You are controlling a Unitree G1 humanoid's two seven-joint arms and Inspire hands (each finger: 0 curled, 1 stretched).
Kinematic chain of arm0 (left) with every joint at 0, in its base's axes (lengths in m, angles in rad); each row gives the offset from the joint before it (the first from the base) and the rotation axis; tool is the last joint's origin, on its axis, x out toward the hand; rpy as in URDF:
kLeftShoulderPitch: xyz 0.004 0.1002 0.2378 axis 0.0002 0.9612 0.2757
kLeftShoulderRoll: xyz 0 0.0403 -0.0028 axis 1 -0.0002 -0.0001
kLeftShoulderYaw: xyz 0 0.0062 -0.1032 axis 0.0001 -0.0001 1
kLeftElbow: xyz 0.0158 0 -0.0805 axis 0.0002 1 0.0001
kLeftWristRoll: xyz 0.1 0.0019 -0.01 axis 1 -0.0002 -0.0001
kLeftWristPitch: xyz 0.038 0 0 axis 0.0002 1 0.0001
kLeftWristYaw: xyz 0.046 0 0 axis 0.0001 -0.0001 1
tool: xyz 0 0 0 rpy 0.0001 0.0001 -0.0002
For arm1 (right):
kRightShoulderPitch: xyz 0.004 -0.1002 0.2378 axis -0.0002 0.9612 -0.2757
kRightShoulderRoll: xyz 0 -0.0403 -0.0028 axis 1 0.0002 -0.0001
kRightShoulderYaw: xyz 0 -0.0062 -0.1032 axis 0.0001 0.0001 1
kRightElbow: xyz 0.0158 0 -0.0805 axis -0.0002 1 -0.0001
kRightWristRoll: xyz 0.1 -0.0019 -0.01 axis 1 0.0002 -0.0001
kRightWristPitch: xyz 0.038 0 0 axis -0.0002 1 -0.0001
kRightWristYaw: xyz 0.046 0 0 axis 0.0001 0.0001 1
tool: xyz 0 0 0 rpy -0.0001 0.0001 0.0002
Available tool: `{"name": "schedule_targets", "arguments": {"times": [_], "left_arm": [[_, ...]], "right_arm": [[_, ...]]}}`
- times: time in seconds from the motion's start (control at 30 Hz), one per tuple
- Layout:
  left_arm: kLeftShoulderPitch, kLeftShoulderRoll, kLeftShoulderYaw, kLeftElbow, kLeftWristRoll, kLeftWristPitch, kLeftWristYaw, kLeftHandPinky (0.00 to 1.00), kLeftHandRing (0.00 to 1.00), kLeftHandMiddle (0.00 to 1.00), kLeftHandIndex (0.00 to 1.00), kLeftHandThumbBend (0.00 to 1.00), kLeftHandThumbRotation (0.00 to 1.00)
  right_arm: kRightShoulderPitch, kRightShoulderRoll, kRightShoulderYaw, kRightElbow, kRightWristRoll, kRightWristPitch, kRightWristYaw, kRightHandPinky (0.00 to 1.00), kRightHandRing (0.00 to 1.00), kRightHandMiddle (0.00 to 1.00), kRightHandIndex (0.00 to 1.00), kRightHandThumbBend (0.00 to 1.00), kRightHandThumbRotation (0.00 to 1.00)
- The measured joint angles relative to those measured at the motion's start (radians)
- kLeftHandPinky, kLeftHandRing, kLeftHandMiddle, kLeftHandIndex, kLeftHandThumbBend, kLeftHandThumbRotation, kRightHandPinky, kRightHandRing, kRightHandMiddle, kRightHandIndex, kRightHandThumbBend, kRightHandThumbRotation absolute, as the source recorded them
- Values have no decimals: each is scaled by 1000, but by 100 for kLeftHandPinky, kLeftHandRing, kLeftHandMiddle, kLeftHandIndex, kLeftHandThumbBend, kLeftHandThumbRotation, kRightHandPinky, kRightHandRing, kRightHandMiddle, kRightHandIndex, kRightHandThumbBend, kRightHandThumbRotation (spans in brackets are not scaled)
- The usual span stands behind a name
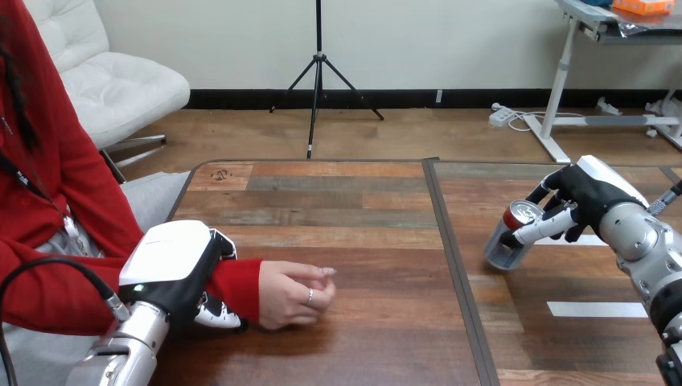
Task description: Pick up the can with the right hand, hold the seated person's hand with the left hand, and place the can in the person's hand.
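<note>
Right hand (593,199) curled round tilted can (505,251) (its top in view), left hand (178,265) wrapped round the person's wrist (239,285), person's hand (293,295) loosely closed on table (362,217)

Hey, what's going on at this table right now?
The robot's right hand is closed around a can and holds it tilted at the right side of the table. Its left hand is wrapped round the person's wrist, over the red sleeve. The person's hand rests on the table, loosely curled and holding nothing. The can is well apart from it, so the handover is not yet done.
</note>
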Motion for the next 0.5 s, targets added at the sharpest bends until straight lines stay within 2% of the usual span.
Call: {"name": "schedule_targets", "arguments": {"times": [0.5], "left_arm": [[6,-5,3,-46,-5,22,-3,21,26,31,31,82,0]], "right_arm": [[0,5,0,0,-1,-18,-1,35,38,44,49,72,0]]}}
